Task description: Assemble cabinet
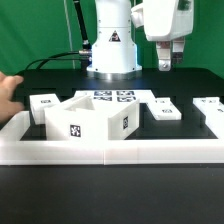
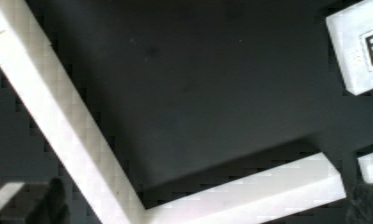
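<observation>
Approach step, I judge: gripper [image 1: 172,68], jaws spread and empty, hangs above the tabletop's far right corner. Hollow cabinet body [image 1: 90,120] sits by the camera-side edge. Next move: descend squarely onto a flat panel [image 1: 163,110].

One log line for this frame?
gripper: raised, holding nothing | hollow body: open side up | loose panel: flat, apart from body | stage: no parts joined

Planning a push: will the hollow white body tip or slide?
The hollow body probably slides rather than tips: it sits low and wide. Thin walls and an empty inside suggest it is light. Its smooth-looking plastic may be slippery to grip.
</observation>
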Controlling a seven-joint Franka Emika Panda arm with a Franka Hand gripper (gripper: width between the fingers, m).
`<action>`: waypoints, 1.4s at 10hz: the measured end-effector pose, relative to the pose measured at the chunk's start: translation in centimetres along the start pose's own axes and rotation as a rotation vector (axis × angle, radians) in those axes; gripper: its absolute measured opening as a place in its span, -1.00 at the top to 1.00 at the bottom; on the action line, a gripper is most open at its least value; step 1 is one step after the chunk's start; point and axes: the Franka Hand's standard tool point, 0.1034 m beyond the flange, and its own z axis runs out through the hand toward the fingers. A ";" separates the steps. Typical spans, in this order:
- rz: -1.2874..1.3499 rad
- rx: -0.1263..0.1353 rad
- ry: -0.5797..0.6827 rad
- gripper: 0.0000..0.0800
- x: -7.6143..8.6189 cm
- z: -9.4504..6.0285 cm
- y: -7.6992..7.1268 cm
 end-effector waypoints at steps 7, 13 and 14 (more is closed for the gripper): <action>-0.001 0.005 -0.003 -1.00 -0.1 0.2 -0.2; 0.001 0.013 -0.011 -1.00 -4.3 2.1 -2.4; 0.015 0.025 -0.018 -1.00 -5.5 2.6 -2.9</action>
